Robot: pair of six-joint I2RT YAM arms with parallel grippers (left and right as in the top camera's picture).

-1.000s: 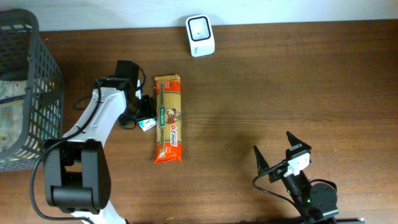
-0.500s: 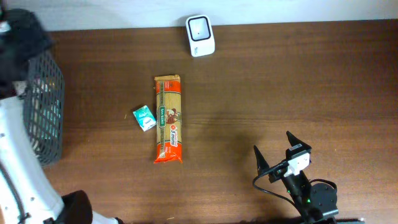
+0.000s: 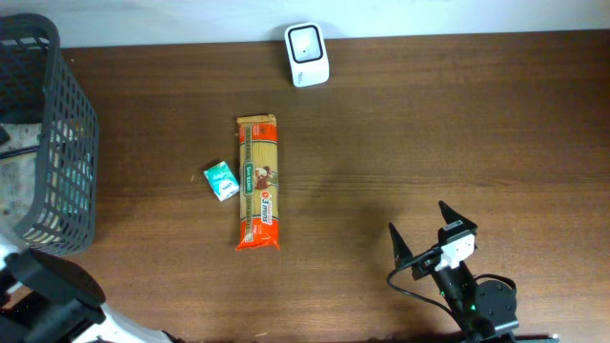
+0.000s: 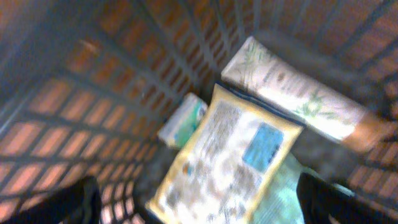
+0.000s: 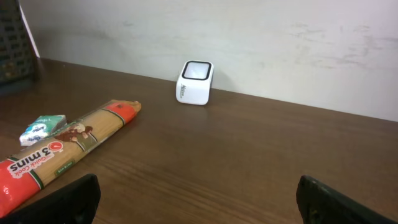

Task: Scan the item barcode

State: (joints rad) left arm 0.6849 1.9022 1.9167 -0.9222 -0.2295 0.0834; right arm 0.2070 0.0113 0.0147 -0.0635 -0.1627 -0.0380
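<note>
Over the brown wooden counter (image 3: pixel 457 114) the right pincer (image 3: pixel 416 216) sits low, fingers apart. The left pincer (image 4: pixel 202 199), spread wide, points down into the dark mesh basket (image 3: pixel 57 133). The long orange spaghetti packet (image 3: pixel 258 181) lies ahead-left of the right pincer, with the small white scanner (image 3: pixel 307 42) beyond.

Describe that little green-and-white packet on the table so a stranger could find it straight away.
On the brown wooden table, find the long orange pasta packet near the middle. Close beside it, on the side facing the dark wire basket, lies the small packet. Of the things on the tabletop, it alone is teal and white, and far shorter than the pasta.
</note>
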